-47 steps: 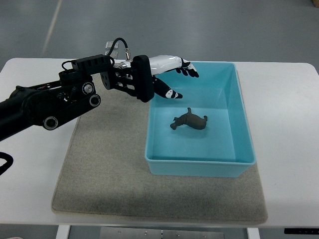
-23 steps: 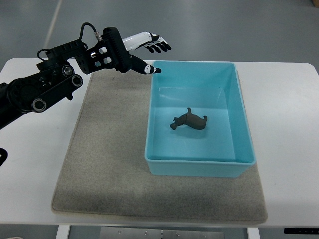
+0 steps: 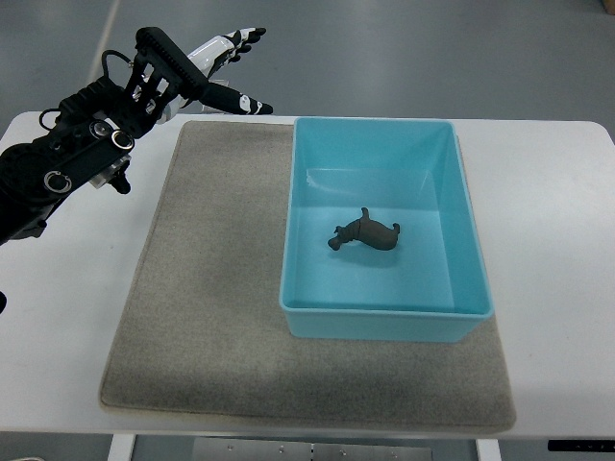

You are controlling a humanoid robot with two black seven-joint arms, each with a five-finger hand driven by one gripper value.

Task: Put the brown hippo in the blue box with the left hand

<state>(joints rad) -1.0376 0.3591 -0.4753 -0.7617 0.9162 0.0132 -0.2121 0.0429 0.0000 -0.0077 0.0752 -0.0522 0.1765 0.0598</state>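
Note:
The brown hippo point(image 3: 365, 231) lies on the floor of the blue box point(image 3: 461, 216), roughly at its middle. My left hand point(image 3: 229, 65) hovers above the table's far left part, well to the left of the box and apart from it. Its fingers are spread and hold nothing. The black left arm point(image 3: 77, 154) runs from the picture's left edge up to the hand. No right arm shows.
The blue box rests on the right part of a grey mat point(image 3: 207, 298), which lies on a white table point(image 3: 553, 250). Grey floor shows beyond the table's far edge.
My left hand has pulled back from over the box's far left corner, moving left and away, with fingers still spread. The hippo has stayed where it lay in the box.

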